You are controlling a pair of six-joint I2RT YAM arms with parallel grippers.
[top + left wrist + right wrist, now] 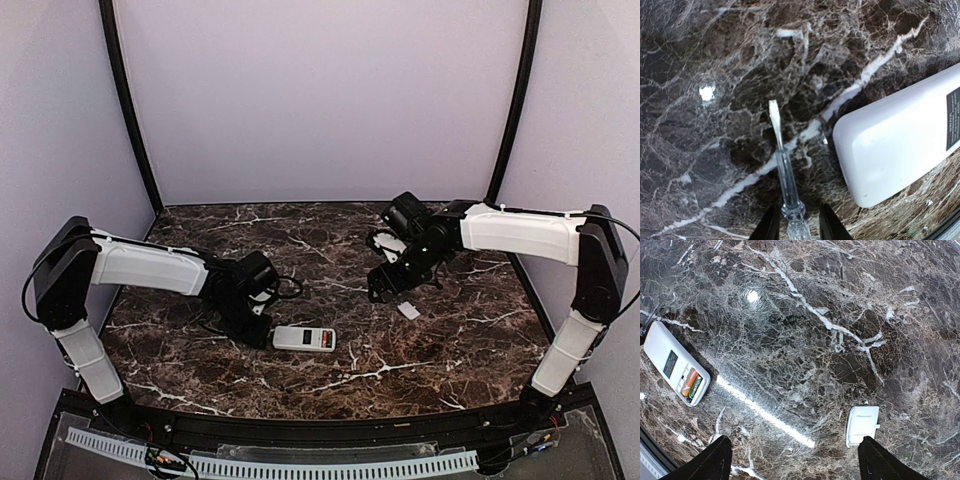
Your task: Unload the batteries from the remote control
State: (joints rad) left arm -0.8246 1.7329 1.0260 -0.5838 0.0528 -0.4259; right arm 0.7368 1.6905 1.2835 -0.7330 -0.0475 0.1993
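Note:
The white remote control (pixel 306 338) lies on the marble table, back side up and its battery bay open. In the right wrist view the remote (pixel 670 360) shows the batteries (pixel 691 384), red and green wrapped, side by side in the bay. My left gripper (pixel 256 322) is just left of the remote and closing on a clear-handled screwdriver (pixel 785 175). The blade tip points at bare table, left of the remote's end (pixel 895 145). My right gripper (pixel 385 285) hovers open and empty above the table; its fingers (pixel 715 462) are spread wide.
The small white cover plate (pixel 408 310) lies on the table by the right gripper, close to its right finger in the right wrist view (pixel 861 426). Purple walls enclose the table on three sides.

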